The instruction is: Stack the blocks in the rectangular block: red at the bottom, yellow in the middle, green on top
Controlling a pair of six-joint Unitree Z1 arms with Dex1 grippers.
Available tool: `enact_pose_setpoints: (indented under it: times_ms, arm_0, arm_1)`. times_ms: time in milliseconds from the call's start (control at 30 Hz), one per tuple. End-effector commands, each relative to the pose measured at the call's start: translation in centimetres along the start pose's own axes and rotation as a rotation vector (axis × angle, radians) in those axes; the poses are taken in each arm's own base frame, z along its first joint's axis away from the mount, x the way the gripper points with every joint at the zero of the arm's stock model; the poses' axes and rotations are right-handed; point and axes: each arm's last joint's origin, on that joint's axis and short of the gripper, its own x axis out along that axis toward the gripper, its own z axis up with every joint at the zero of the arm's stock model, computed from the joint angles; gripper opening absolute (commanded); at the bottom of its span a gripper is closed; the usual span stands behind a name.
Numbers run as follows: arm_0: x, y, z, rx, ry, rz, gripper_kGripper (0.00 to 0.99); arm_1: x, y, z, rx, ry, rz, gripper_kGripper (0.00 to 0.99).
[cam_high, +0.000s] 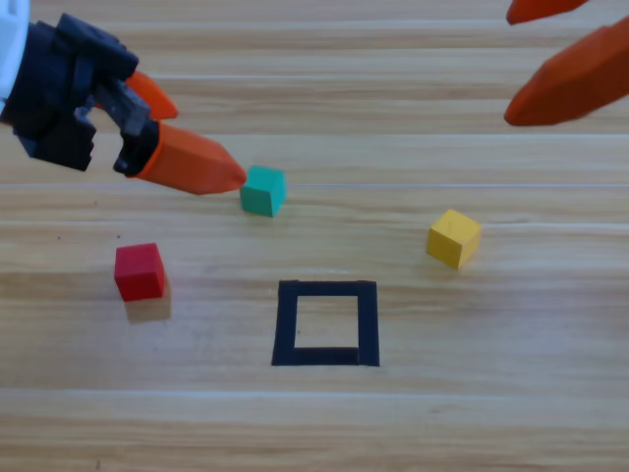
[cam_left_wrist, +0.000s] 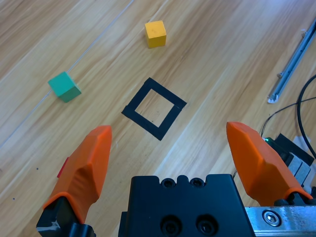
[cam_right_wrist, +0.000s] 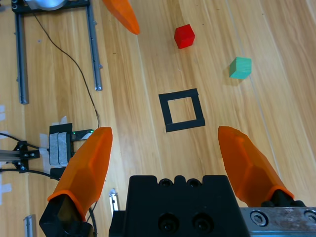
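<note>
Small matte red cube (cam_high: pixel 139 270) sits at nine o'clock of the black tape square (cam_high: pixel 325 323), apart. Looks light, rigid; grip opposite flat faces. Left gripper (cam_high: pixel 192 133) hovers above, spread, empty; right gripper (cam_right_wrist: pixel 168 148) likewise.

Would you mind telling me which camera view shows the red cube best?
The high view: the red cube sits whole and unobstructed, left of the tape square. The right wrist view also shows it whole, but farther off. In the left wrist view only a sliver shows beside a jaw.
</note>
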Motion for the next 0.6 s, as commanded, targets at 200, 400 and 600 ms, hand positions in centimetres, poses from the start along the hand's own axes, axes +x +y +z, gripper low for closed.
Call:
enact_pose_setpoints:
  times_ms: [200,400,600]
  arm_0:
    - [0.7,-0.3,-0.6,0.013,0.043,0.005,0.99]
    - [0.7,-0.2,-0.6,0.011,0.049,0.017,0.99]
    - [-0.1,-0.1,0.3,0.005,0.045,0.054,0.99]
  arm_1:
    - [4.0,-0.1,-0.1,0.001,0.067,0.08,0.946]
    - [5.9,-3.5,-0.8,0.199,0.193,-0.139,0.962]
    - [10.1,-7.6,-0.8,0.356,0.313,-0.347,0.974]
